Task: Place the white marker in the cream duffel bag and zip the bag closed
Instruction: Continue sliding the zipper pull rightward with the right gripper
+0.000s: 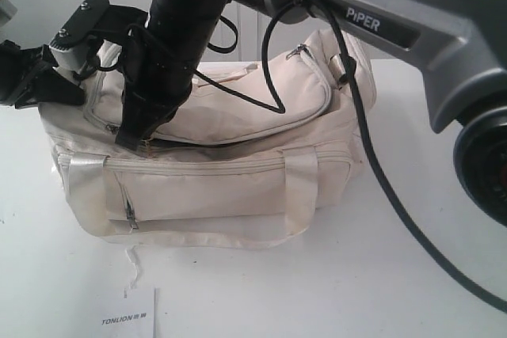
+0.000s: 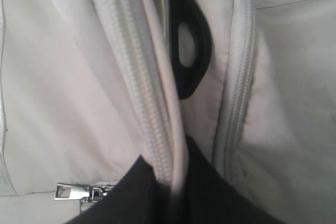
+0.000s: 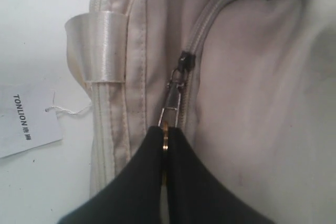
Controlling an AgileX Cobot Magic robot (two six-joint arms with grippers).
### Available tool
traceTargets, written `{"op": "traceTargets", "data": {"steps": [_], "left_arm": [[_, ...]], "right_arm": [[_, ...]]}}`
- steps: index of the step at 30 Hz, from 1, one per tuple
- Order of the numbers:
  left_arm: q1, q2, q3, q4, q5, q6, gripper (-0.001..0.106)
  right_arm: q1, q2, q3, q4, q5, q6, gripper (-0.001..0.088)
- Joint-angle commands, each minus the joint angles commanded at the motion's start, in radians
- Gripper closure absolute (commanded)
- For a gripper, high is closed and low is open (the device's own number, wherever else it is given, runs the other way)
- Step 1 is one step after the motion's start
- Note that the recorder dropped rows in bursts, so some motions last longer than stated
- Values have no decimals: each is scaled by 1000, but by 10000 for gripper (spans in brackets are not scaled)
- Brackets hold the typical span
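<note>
As the right pincer clamps the zipper pull, the cream duffel bag lies beneath.

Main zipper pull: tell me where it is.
The zipper pull is pinched in the shut right gripper, beside the webbing handle, toward the left end of the cream duffel bag in the exterior view.

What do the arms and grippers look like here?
Right arm: matte grey moulded link marked PiPER in white, black round joint housing, loose black cable. Both grippers have tapered matte black fingers: right gripper, left gripper. Left wrist carries a grey-and-black bracket.
</note>
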Motion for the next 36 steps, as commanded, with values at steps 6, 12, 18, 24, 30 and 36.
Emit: {"op": "traceTargets", "data": {"steps": [6,12,18,24,30,36], "left_arm": [[0,0,0,0,-4,0,1046],[0,0,0,0,-7,0,1046],[0,0,0,0,-7,0,1046],[0,0,0,0,-7,0,1046],[0,0,0,2,-16,2,1046],[0,0,0,2,-23,15,1046]], "right_arm": [[0,-15,0,1,0,19,868],[0,-15,0,-14,0,26,868],[0,-15,0,-16,0,44,868],[0,-35,46,-22,0,43,868],[0,-42,46,-34,0,45,868],[0,-60,51,-66,0,45,868]]}}
